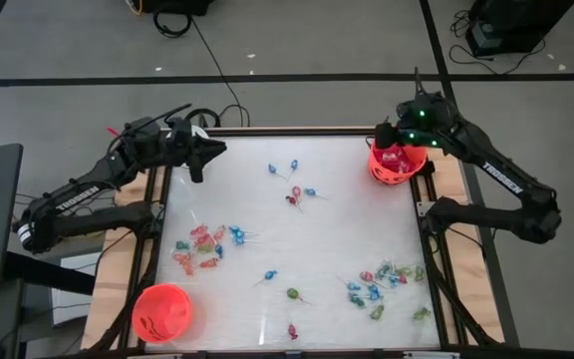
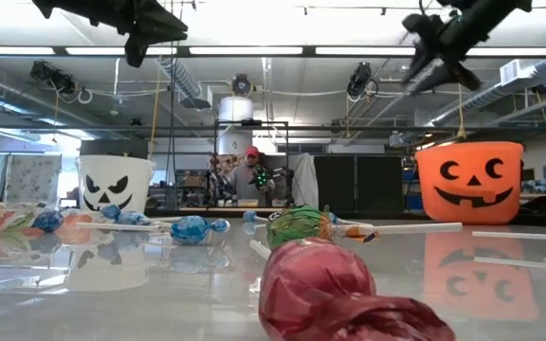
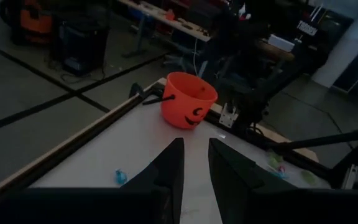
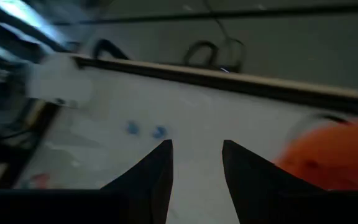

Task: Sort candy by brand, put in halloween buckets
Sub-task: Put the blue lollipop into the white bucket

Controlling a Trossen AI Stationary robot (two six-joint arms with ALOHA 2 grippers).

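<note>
Candy lies scattered on the white table: blue lollipops [image 1: 282, 168], a mixed cluster at the left [image 1: 205, 244], another at the near right [image 1: 382, 284], and a red lollipop [image 2: 320, 289] at the near edge. An orange bucket [image 1: 397, 165] at the far right holds red pieces. A second orange bucket [image 1: 162, 311] stands at the near left. The white bucket [image 2: 115, 183] stands at the far left, mostly hidden under my left arm in the high view. My left gripper [image 1: 199, 165] hangs nearly shut above the far left corner. My right gripper [image 1: 377, 135] hangs open above the far-right bucket's far rim.
The table has a raised wooden frame [image 1: 267, 130] around it. Its middle [image 1: 307, 239] holds only a few single pieces. Beyond the far edge, cables [image 1: 182, 20] lie on the floor, and a person [image 2: 251, 175] shows far behind the table in the low view.
</note>
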